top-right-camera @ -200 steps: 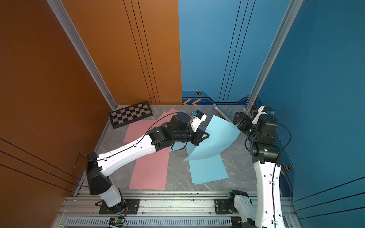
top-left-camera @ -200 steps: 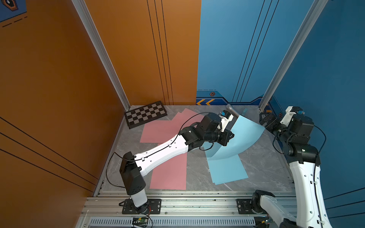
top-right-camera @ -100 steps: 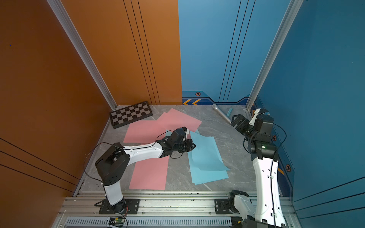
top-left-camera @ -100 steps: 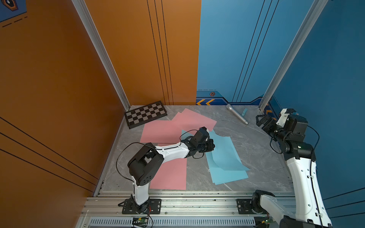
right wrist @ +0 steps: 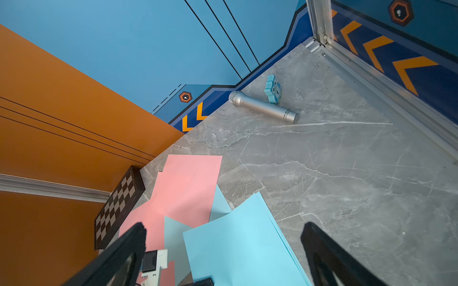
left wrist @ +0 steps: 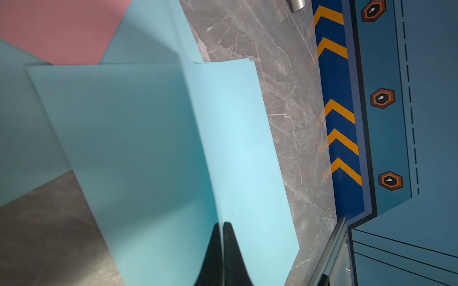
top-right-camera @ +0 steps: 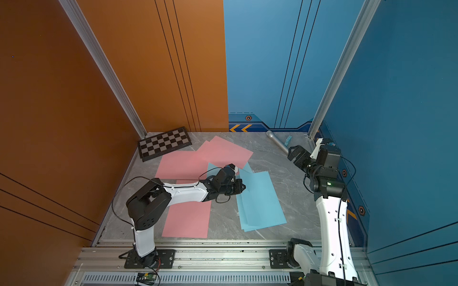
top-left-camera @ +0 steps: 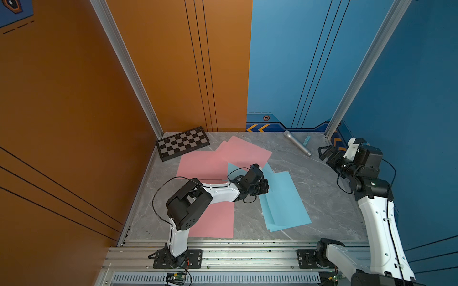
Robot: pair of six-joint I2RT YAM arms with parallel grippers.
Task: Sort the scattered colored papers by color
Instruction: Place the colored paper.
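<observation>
No words, brand names or labels were made out. Signs noted: two orange chevrons (right wrist: 199,111) painted on the dark blue wall band (right wrist: 220,97) just behind the microphone (right wrist: 262,107), with an orange-rimmed hexagon emblem (right wrist: 185,97) above them. Dark marks were seen on the small light-blue block (right wrist: 272,89) just beside the microphone; possibly digits, too small to be read.

Top cams high, steep down, whole table (top-left-camera: 322,188); wrist cams close, both w/ blue papers (left wrist: 148,148).
</observation>
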